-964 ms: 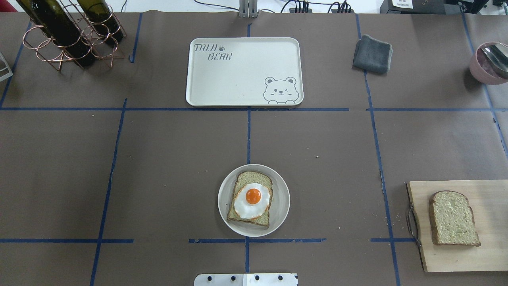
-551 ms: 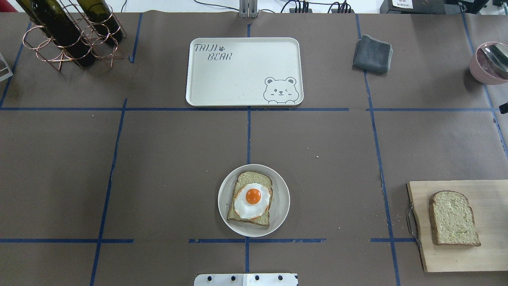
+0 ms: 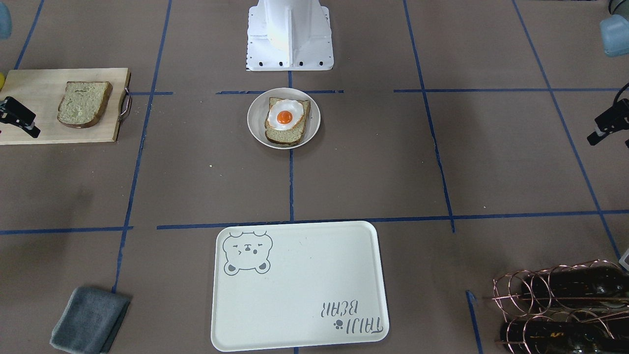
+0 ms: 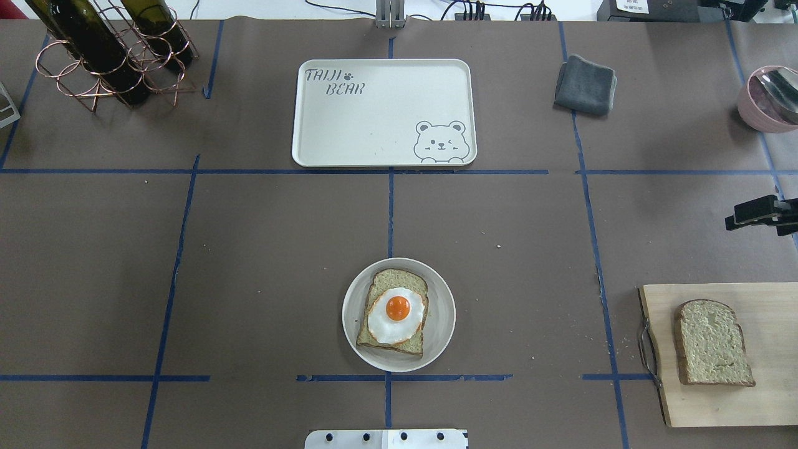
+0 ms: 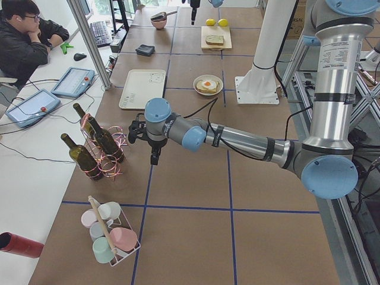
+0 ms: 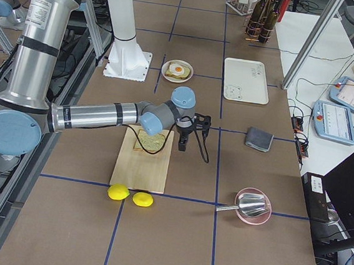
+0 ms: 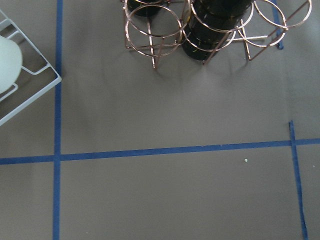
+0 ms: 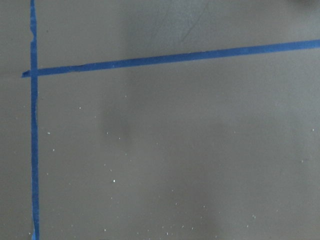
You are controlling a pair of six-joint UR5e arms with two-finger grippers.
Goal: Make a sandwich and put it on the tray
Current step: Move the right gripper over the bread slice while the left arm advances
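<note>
The jaws of both the right gripper (image 4: 748,215) and the left gripper (image 3: 607,125) stand parted. Nearest the right one, a porous, brown-crusted bread slice (image 4: 712,343) lies on a pale wooden board (image 4: 704,405); nearest the left stands a copper wire rack (image 4: 106,59) of dark bottles. Well apart from both, between them, a round white dish (image 4: 441,312) holds the second slice (image 4: 399,279) under a glossy fried egg (image 4: 397,312), and the smooth cream tray (image 4: 374,118) lies past it across taped brown paper.

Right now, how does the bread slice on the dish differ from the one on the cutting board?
The dish slice carries a fried egg; the board slice is bare. The dish slice sits on a round white dish in the middle, straight in front of the robot; the board slice lies on a wooden cutting board far out on the robot's right. Both are pale with brown crust and lie flat, and neither is on the tray.
</note>
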